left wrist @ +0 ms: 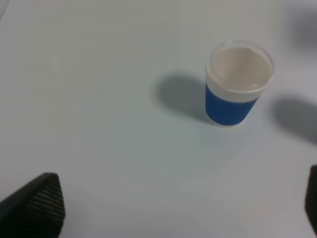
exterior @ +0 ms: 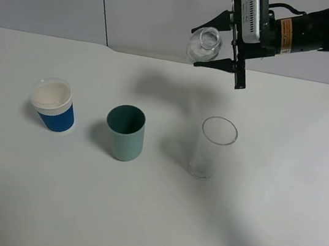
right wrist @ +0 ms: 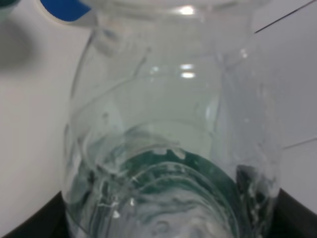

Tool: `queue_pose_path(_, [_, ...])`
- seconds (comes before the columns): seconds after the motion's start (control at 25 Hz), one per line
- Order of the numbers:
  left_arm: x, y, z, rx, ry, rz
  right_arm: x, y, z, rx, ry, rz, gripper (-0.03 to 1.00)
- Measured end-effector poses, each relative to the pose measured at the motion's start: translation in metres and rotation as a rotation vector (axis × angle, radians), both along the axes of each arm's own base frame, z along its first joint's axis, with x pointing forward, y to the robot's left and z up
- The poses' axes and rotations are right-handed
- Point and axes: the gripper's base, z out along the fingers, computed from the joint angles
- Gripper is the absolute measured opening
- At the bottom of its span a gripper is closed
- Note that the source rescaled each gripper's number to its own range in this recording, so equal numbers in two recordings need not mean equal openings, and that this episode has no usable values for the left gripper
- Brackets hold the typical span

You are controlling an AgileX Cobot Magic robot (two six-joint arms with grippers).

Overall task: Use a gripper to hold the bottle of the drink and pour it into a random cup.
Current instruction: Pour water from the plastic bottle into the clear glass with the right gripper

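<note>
The right gripper (exterior: 195, 47) is clamping its black jaws shut on the bottle (exterior: 205, 43), clear rounded plastic lying tilted between them. The tall, glassy, straight-sided cup (exterior: 216, 148) is standing well below the jaws. Only the right wrist view is showing green through the rippled plastic. The left wrist view is showing the left gripper (left wrist: 173, 203) with textured jaws spread wide, holding nothing, the blue white-rimmed cup (left wrist: 237, 84) beyond.
</note>
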Motion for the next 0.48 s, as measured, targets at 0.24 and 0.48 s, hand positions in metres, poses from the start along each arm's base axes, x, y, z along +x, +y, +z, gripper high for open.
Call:
queue_pose_path(0.24, [0.000,0.000,0.000,0.000,0.000,0.000,-0.006,-0.027,-0.010,0.001,0.058,-0.059,0.01])
queue_pose_path(0.48, [0.000,0.000,0.000,0.000,0.000,0.000,-0.017,-0.053,0.002,-0.002,0.034,-0.120,0.01])
